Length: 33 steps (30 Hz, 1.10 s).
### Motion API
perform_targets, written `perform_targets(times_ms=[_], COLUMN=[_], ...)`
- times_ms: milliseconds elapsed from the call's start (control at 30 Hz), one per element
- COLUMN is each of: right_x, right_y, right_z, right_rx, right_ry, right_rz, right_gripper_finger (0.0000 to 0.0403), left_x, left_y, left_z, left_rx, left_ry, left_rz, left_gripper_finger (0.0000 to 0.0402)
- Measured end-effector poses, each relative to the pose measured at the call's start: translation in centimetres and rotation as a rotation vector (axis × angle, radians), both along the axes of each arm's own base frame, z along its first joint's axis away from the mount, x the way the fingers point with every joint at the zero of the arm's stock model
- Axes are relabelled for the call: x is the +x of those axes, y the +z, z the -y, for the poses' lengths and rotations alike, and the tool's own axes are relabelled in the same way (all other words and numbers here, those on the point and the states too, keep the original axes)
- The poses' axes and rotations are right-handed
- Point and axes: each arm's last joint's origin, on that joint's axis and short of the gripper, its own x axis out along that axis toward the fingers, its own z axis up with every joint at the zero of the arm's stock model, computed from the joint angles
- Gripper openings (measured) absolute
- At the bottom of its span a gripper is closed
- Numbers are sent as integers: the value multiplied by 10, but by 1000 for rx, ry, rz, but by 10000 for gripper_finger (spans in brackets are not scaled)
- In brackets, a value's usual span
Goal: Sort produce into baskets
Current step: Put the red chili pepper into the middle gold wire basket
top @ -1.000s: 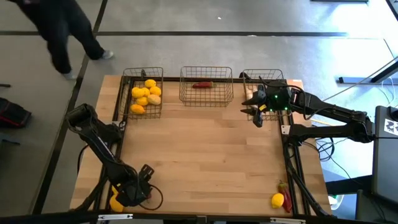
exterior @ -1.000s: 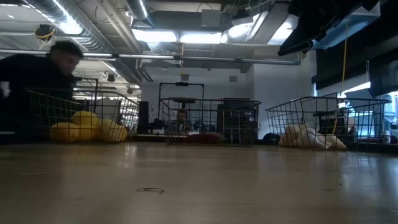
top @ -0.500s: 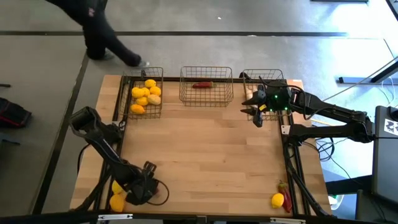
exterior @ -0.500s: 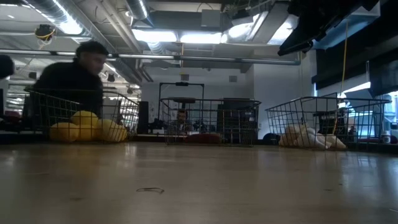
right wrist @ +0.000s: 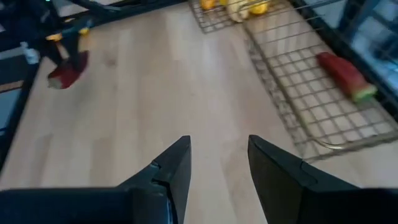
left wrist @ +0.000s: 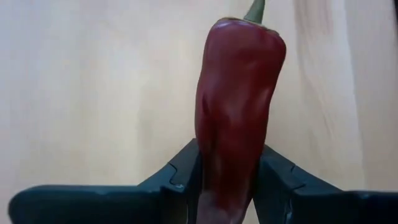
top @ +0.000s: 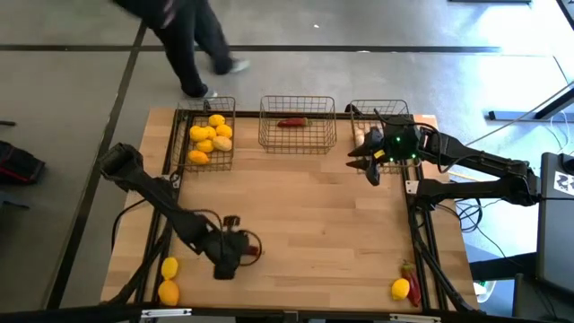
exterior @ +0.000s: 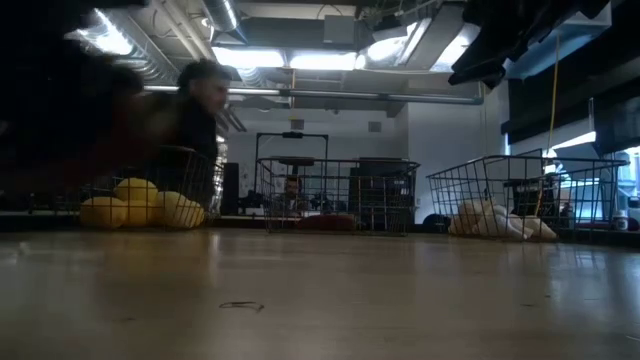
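Note:
My left gripper (top: 230,258) is over the front left part of the table, shut on a dark red chili pepper (left wrist: 239,106). The right wrist view shows that chili (right wrist: 67,73) in that gripper. My right gripper (top: 369,168) hangs open with nothing between its fingers (right wrist: 217,162), just in front of the right basket (top: 381,121), which holds garlic (exterior: 495,222). The left basket (top: 206,135) holds several lemons (top: 211,136). One chili (top: 291,123) lies in the middle basket (top: 298,126). My left gripper pinches the chili between its two fingers (left wrist: 186,171) at the blunt end (left wrist: 227,180), opposite the green stem (left wrist: 255,9). The chili lies along the fingers and sticks out past their tips, stem end away from the gripper. It is clear of the table.
Two lemons (top: 169,267) (top: 168,292) lie at the front left corner. A lemon (top: 400,288) and a chili (top: 412,274) lie at the front right corner. A person (top: 184,40) walks past beyond the far edge. The table's middle is bare wood (top: 314,206).
My left gripper has moved from the front left corner, beside the two lemons, toward the table's right edge and a little toward the far edge. The person behind the table has walked to the right.

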Motion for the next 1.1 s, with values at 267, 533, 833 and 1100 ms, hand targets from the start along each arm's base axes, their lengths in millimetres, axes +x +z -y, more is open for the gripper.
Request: perform_targets(times_ms=[267, 533, 833, 1100], right_x=[2, 9, 35, 56], right_y=[3, 9, 1, -7], right_z=[-2, -2, -19, -35], right_rx=[61, 78, 26, -3], right_ry=[46, 113, 207, 305], right_rz=[45, 145, 226, 243], right_gripper_finger=[191, 291, 302, 283], left_x=[30, 60, 80, 88], left_y=[34, 53, 68, 77], left_z=[-27, -52, -88, -112], left_rx=[80, 101, 120, 156], left_ry=[98, 115, 219, 278], left_rz=[357, 573, 726, 811], left_gripper_finger=[105, 102, 104, 107])
